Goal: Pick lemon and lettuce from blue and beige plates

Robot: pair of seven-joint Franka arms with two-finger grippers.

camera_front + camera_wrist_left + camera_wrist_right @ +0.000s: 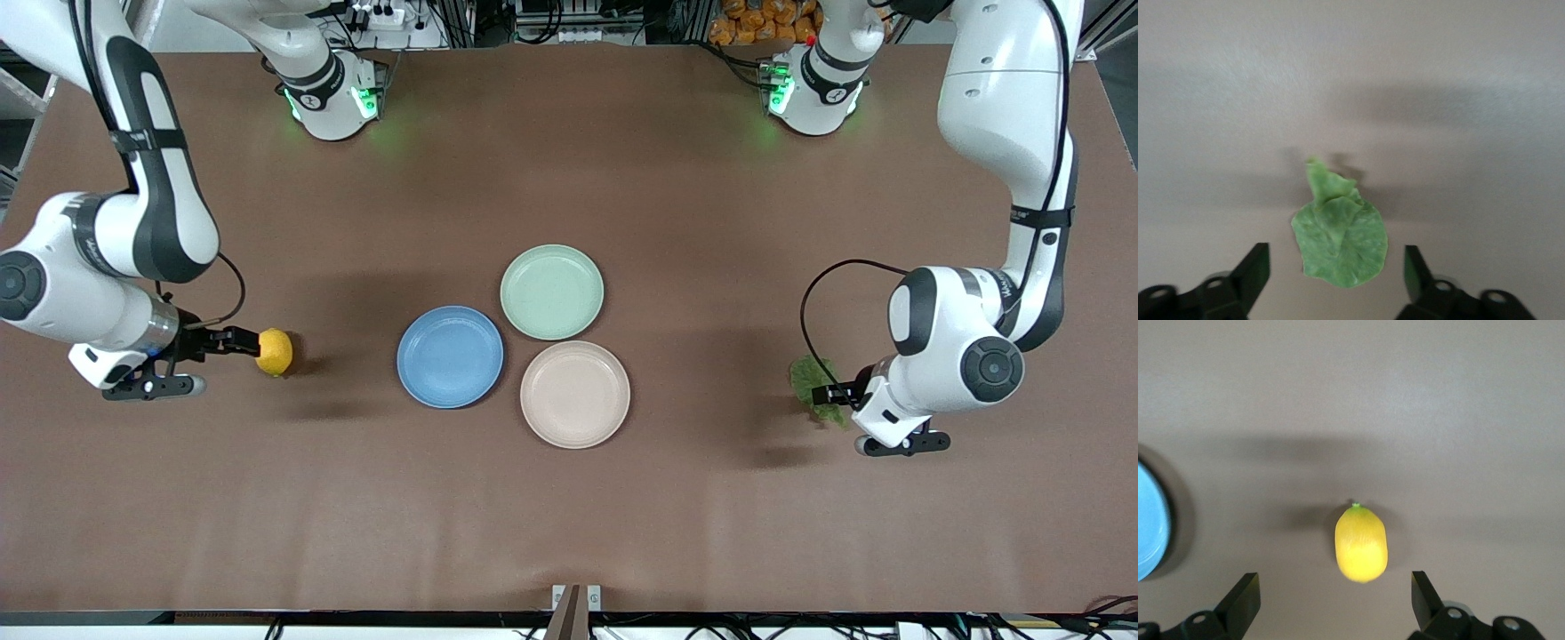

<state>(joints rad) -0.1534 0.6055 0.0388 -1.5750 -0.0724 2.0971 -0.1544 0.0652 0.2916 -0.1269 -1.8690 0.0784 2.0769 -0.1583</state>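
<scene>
The lemon (274, 352) lies on the bare table toward the right arm's end, off the plates. My right gripper (242, 342) is open, its fingertips well above the lemon (1361, 543) and not touching it. The lettuce (807, 378) lies flat on the table toward the left arm's end. My left gripper (836, 402) is open just beside and over the leaf (1338, 237), holding nothing. The blue plate (450, 356) and the beige plate (575, 394) sit side by side mid-table, both empty. The blue plate's edge (1148, 520) shows in the right wrist view.
A pale mint-green plate (551, 292), empty, is close to the other two plates and lies farther from the front camera. The brown table (569, 516) is bare between the plates and each gripper.
</scene>
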